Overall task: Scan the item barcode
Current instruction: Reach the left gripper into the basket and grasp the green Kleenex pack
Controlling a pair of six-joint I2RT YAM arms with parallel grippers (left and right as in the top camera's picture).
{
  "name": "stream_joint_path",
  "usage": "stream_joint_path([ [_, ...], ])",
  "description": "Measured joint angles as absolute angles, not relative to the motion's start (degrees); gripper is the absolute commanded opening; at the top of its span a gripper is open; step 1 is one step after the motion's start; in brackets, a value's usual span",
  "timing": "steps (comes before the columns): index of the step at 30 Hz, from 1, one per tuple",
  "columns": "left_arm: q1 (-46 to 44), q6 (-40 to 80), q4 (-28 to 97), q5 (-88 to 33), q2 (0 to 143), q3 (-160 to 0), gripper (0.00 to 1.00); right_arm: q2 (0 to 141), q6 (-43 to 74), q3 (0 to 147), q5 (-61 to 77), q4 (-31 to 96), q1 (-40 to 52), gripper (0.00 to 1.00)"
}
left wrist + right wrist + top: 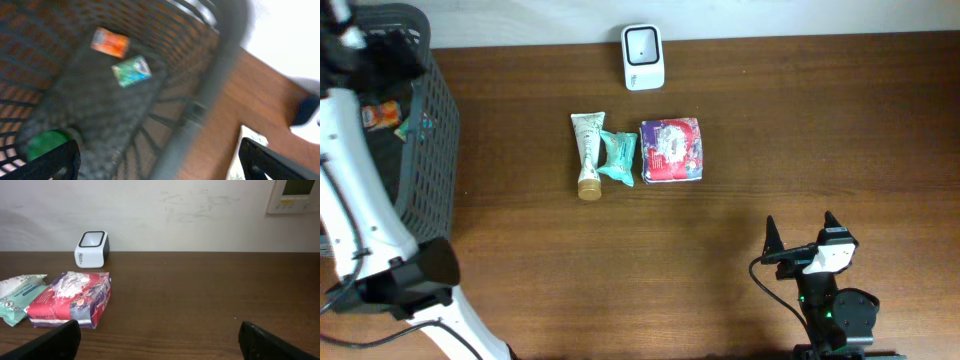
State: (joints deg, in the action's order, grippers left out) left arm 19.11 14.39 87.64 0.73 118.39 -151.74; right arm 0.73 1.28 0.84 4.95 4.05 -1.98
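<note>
The left gripper hung over the basket, fingers spread wide with nothing between them, and the right gripper sat just as wide and empty near the front of the table. Out in the middle, the tube, the teal pack and the red packet lay side by side just short of the scanner; all looked light, the red packet soft and crinkly, best pinched gently across a narrow edge. Down in the basket lay an orange packet, a green-blue packet and a green object too blurred to name.
</note>
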Motion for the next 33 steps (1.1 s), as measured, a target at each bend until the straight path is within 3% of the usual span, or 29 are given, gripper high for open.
stream_joint_path([
  [5, 28.9, 15.2, 80.9, 0.9, 118.4, -151.6, 0.90, 0.7, 1.3, 0.8, 5.0, 4.1, -2.0, 0.99],
  [9, 31.5, 12.5, 72.8, 1.1, 118.4, -147.6, 0.85, 0.7, 1.3, 0.8, 5.0, 4.1, -2.0, 0.99],
  [12, 31.3, 5.1, 64.3, 1.0, 118.4, -139.0, 0.90, 0.7, 1.3, 0.8, 5.0, 4.1, -2.0, 0.98],
  [20, 31.2, -16.6, 46.8, -1.1, 118.6, -115.9, 0.88, 0.7, 1.3, 0.8, 5.0, 4.1, -2.0, 0.99],
  [23, 31.2, -19.6, 40.8, -3.2, 118.6, -111.4, 0.94, 0.7, 1.3, 0.8, 5.0, 4.1, -2.0, 0.99],
  [33, 30.2, -26.0, 35.7, -13.5, 124.9, -109.3, 0.87, 0.7, 1.3, 0.8, 5.0, 4.1, -2.0, 0.99],
])
